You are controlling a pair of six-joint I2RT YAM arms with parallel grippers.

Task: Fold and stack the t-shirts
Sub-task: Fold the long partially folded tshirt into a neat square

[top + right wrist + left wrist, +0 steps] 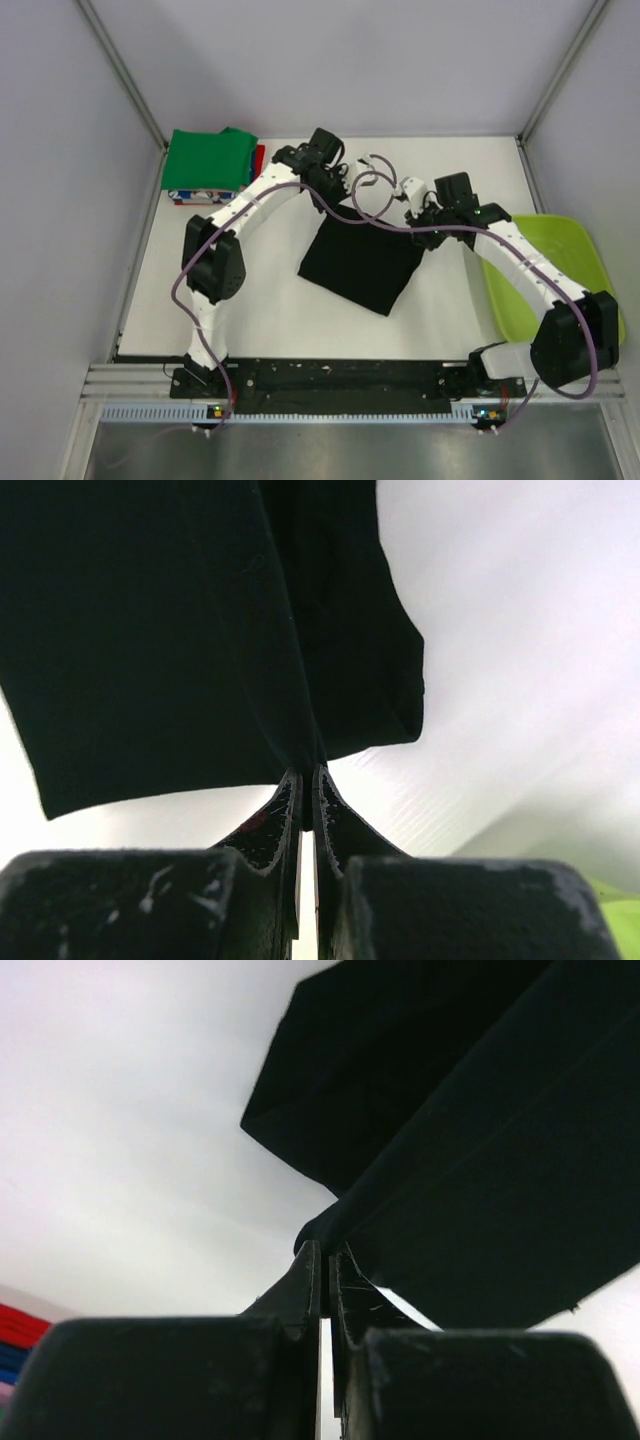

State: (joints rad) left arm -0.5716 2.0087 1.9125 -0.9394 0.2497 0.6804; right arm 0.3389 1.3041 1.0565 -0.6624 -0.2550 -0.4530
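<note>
A plain black t-shirt [360, 262] hangs folded between my two grippers over the middle of the table, its lower part resting on the white top. My left gripper [322, 190] is shut on its far left corner; in the left wrist view [326, 1250] the black cloth [480, 1160] runs from the closed jaws. My right gripper [418, 222] is shut on the far right corner; in the right wrist view [308, 775] the cloth [200, 630] hangs from the tips. A stack of folded shirts with a green one [208, 160] on top lies at the far left.
A lime-green plastic tub [560, 262] sits at the right edge of the table [270, 320]. Red and blue folded edges [20, 1345] show low left in the left wrist view. Grey walls close in the back and sides.
</note>
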